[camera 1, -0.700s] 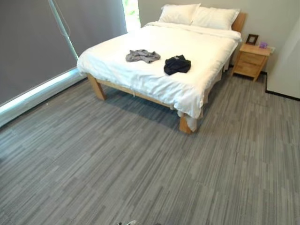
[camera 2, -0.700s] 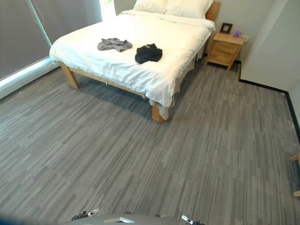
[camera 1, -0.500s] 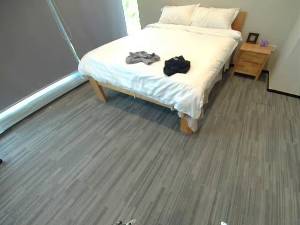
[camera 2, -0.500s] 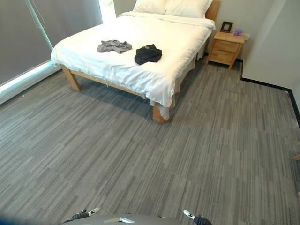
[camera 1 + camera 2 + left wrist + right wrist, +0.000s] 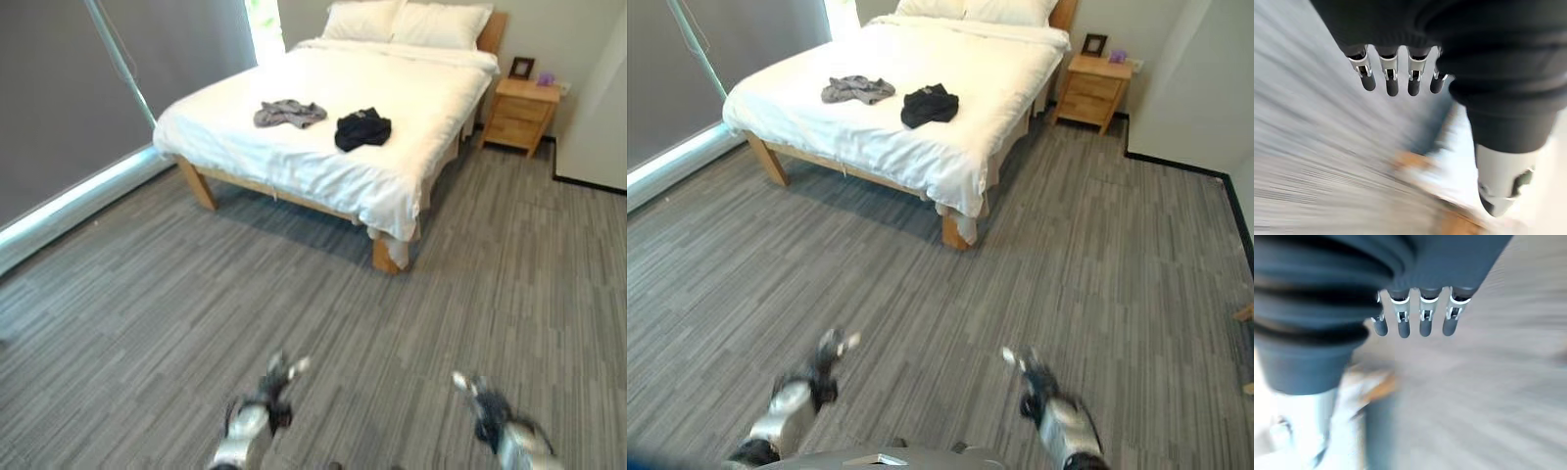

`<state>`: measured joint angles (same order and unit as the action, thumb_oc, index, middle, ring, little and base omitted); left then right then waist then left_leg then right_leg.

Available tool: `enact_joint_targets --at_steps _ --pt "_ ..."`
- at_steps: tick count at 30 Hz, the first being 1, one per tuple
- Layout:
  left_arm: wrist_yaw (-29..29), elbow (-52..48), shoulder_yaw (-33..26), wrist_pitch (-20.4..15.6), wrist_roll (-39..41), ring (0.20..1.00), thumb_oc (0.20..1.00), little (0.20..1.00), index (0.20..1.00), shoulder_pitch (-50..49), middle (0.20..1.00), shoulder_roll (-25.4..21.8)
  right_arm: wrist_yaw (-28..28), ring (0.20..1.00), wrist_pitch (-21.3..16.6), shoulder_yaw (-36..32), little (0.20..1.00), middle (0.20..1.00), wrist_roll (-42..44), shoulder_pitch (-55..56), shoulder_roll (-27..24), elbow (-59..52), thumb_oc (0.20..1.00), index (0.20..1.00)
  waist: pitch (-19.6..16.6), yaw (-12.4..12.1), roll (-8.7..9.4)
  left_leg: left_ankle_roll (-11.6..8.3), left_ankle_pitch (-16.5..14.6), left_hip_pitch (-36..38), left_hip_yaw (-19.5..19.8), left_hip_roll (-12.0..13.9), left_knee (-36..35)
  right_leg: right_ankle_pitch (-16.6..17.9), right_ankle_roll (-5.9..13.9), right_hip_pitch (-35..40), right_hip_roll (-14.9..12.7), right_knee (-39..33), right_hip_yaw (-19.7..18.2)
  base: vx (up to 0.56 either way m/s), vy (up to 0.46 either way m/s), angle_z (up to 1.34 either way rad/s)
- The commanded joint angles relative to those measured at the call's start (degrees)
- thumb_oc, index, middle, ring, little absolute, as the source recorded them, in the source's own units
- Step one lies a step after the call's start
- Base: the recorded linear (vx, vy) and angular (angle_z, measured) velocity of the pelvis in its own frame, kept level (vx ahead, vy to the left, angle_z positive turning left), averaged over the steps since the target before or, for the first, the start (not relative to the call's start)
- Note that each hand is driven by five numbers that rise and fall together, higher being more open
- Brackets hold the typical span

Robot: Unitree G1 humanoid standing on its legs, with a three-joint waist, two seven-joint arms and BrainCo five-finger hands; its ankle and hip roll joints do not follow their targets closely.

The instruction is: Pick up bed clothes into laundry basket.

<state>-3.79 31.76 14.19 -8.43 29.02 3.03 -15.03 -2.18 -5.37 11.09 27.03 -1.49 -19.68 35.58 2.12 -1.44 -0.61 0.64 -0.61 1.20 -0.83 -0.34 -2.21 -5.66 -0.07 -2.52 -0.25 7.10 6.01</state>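
Wooden-framed bed with white sheet (image 5: 323, 162) at 12 o'clock in the head views, set on grey striped carpet floor (image 5: 294, 304). Crumpled grey garment (image 5: 287, 113) on the sheet at about 11 o'clock, near the foot end. Crumpled black garment (image 5: 362, 128) just beside it toward 1 o'clock, apart from the grey one, not touching. Two white pillows (image 5: 407, 20) at the headboard end. Small wooden nightstand (image 5: 522, 116) at 2 o'clock beside the bed, carrying a dark picture frame (image 5: 522, 68) and a small purple item (image 5: 546, 78). Dark grey roller blind (image 5: 69, 88) along the 9 to 10 o'clock side.

Left hand (image 5: 269, 387) raised low at 7 o'clock over the carpet, well apart from the bed; fingers (image 5: 1392, 78) straight and spread in its wrist view, thumb apart, nothing held. Right hand (image 5: 482, 401) low at 5 o'clock, likewise over bare carpet; fingers (image 5: 1425, 318) straight in a row in its wrist view, empty. Both garments untouched on the bed.
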Motion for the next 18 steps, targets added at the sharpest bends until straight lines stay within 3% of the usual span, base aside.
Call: enact_joint_targets --at_steps 1,2,5,9,12,13,14,15,18 --pt "-0.06 -1.89 -1.63 -1.3 -0.44 1.0 1.0 1.0 1.0 0.93 1.0 -3.39 -0.68 1.0 -1.41 -0.18 1.0 1.0 -2.71 -1.1 -0.62 -4.4 1.0 1.0 1.41 0.88 3.54 -2.16 1.21 2.72 5.93 0.27 -2.79 9.27 7.61 6.52 -5.44 -12.1 0.77 0.0 0.0 0.0" --pt "0.4 -7.56 -1.95 -0.94 -1.23 1.0 1.0 1.0 1.0 0.56 1.0 -4.99 -0.68 1.0 -1.61 -0.99 1.0 1.0 -4.74 -0.7 -1.68 -11.28 1.0 1.0 1.57 0.98 3.41 -2.01 1.13 2.76 5.97 0.15 -2.79 9.26 7.66 6.7 -5.61 -12.1 0.81 0.0 0.0 0.0" --pt "0.63 -13.51 -2.89 -1.07 -3.68 1.0 1.0 1.0 1.0 -0.37 1.0 -6.85 0.73 1.0 -2.23 -2.4 1.0 1.0 -4.32 1.12 -2.04 -17.6 1.0 1.0 1.79 1.0 3.36 -1.82 0.83 3.06 5.99 0.12 -2.79 9.14 7.68 6.92 -5.8 -12.1 0.85 0.03 0.022 0.04" --pt "0.97 -13.65 -4.2 -1.45 -3.86 1.0 1.0 1.0 1.0 -1.6 1.0 -6.7 3.34 1.0 -2.67 -2.06 1.0 1.0 -2.69 2.83 -1.86 -19.1 1.0 1.0 1.85 0.82 3.55 -1.79 0.59 3.39 5.81 0.05 -2.79 8.97 7.75 7.14 -5.94 -12.1 0.68 0.01 0.006 0.0" --pt "-0.06 -14.9 -6.4 -1.27 -7.91 1.0 1.0 1.0 1.0 -2.45 1.0 -7.12 2.07 1.0 -3.54 -3.35 1.0 1.0 -8.5 3.52 -2.61 -21.09 1.0 1.0 1.98 0.63 3.43 -1.68 0.41 3.46 5.93 0.04 -2.79 8.82 7.8 7.23 -5.97 -12.1 0.66 0.02 0.011 -0.03" --pt "-1.49 -16.01 -8.5 -1.45 -16.58 1.0 1.0 1.0 1.0 -3.27 1.0 -8.64 1.24 1.0 -4.57 -5.18 1.0 1.0 -11.13 4.53 -2.36 -20.81 1.0 1.0 2.12 0.5 3.46 -1.62 0.27 3.42 6.19 0.01 -2.79 8.56 7.78 7.26 -5.95 -12.1 0.61 0.03 0.012 -0.03" --pt "-3.33 -16.64 -9.67 -1.14 -19.85 1.0 1.0 1.0 1.0 -3.8 1.0 -8.99 1.0 1.0 -4.98 -6.0 1.0 1.0 -11.22 5.3 -1.74 -20.4 1.0 1.0 2.2 0.39 3.54 -1.6 0.23 3.43 6.37 0.01 -2.79 8.41 7.76 7.34 -5.94 -12.1 0.64 0.05 0.024 0.01" --pt "-3.2 -15.34 -11.03 -1.41 -15.77 1.0 1.0 1.0 1.0 -4.92 1.0 -7.84 1.33 1.0 -5.0 -6.62 1.0 1.0 -10.02 6.44 -0.58 -20.4 1.0 1.0 2.27 0.47 3.63 -1.58 0.16 3.39 6.42 -0.05 -2.79 8.27 7.81 7.34 -5.99 -12.1 0.68 0.03 0.017 0.05" --pt "-3.88 -15.61 -12.45 -1.07 -14.62 1.0 1.0 1.0 1.0 -5.7 1.0 -7.35 2.19 1.0 -4.83 -6.74 1.0 1.0 -9.87 7.39 -0.71 -21.53 1.0 1.0 2.44 0.47 3.76 -1.51 0.17 3.23 6.52 -0.06 -2.79 8.22 7.8 7.14 -5.97 -12.1 0.61 0.01 0.006 0.02"
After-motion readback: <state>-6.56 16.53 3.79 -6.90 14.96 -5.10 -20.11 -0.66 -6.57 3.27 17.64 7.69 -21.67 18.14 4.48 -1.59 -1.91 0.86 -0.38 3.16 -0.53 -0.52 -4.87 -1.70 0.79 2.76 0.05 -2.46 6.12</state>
